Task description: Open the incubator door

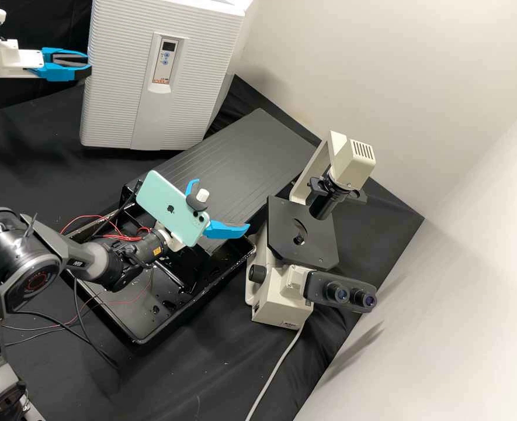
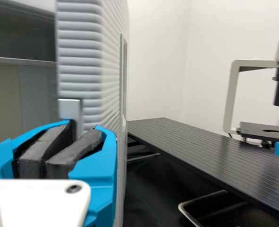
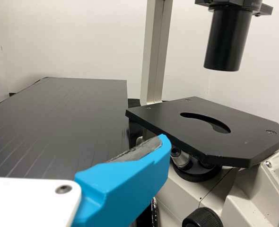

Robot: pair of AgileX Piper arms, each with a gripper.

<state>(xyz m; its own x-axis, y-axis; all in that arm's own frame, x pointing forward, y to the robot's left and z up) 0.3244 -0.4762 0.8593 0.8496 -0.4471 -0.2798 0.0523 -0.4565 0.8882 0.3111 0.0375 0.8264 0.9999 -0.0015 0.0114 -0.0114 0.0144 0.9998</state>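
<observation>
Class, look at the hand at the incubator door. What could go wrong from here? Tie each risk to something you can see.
The left hand might slip off, since it meets the door only at its edge. If the door swings out, it could catch the ridged board close beside it. The open right hand is near the microscope, so a careless move might knock that.

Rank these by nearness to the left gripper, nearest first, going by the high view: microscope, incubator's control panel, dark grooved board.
From the left gripper, nearest first:
1. Incubator's control panel: on the incubator's ribbed front, just across from the gripper.
2. Dark grooved board: on the bench, between incubator and microscope.
3. Microscope: beyond the board, toward the pale wall.
</observation>
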